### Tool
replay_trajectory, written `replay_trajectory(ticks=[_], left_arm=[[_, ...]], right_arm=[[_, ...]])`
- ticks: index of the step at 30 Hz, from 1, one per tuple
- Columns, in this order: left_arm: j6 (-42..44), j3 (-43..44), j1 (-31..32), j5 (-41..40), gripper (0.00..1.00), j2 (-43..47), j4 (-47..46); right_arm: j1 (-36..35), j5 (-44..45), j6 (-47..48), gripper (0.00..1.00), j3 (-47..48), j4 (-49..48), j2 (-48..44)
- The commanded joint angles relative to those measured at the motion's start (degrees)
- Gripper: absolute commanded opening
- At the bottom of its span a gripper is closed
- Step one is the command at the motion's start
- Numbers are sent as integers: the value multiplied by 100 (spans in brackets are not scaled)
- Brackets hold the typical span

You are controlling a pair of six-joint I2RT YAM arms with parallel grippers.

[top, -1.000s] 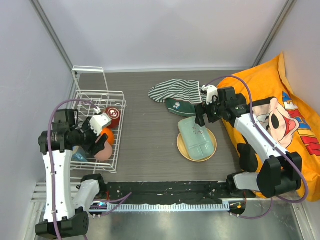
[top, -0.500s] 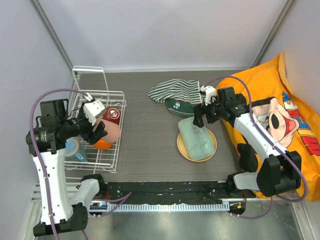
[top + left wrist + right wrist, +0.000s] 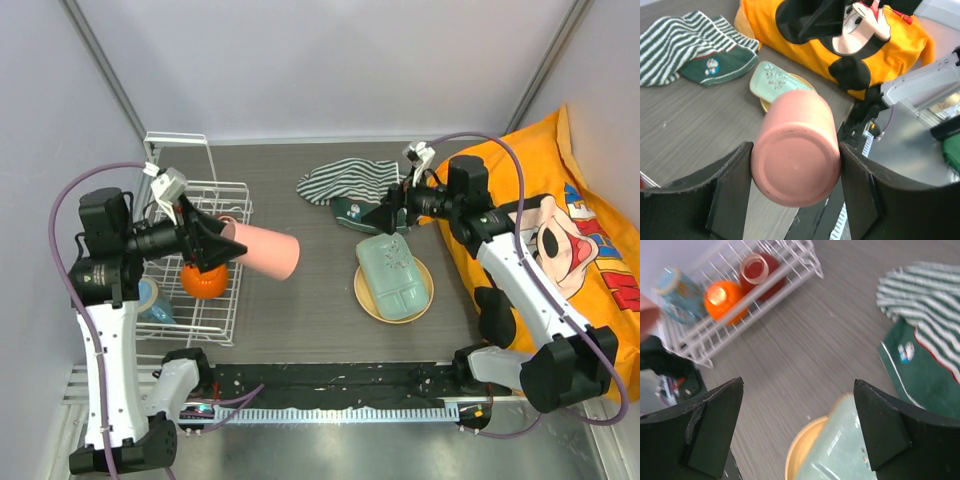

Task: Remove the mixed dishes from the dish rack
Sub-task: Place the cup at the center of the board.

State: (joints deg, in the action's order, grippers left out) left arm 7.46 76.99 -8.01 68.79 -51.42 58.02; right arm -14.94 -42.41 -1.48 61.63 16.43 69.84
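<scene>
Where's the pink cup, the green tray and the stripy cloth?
Pink round cup [image 3: 264, 251]: top view, its side.
Pale green divided tray [image 3: 393, 278]: top view, its middle.
Striped green-white cloth [image 3: 345, 180]: top view, its middle.

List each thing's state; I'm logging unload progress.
Pink cup: sideways, held in left gripper, clear of rack.
Tray: on plate.
Orange mug: in rack.
Red bowl: in rack.
Blue cup: in rack.
Right gripper: open, empty.
</scene>
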Motion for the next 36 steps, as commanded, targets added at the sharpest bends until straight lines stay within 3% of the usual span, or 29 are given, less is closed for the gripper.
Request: replay_trajectory(ticks=[1, 2, 6, 16, 25, 36], left_arm=[[-3661, -886, -25, 565, 0, 281, -4119], [-3864, -966, -25, 495, 0, 290, -4628], [-4323, -1054, -34, 83, 0, 264, -5158], [-5975, -1608, -8, -613, 0, 264, -7284], [-6731, -1933, 133, -903, 0, 229, -8051], [-6829, -2118, 362, -999, 0, 255, -8193]], right_arm=[[-105, -811, -1319, 95, 253, -1912, -182], [-140, -847, -1459, 94, 288, -2054, -147], [-430, -962, -1829, 91, 359, -2538, -50], [-1336, -646, -1795, 88, 534, -2741, 257], [-1600, -294, -1654, 84, 1000, -2785, 723], [-1679, -232, -1926, 81, 1668, -3180, 1295]])
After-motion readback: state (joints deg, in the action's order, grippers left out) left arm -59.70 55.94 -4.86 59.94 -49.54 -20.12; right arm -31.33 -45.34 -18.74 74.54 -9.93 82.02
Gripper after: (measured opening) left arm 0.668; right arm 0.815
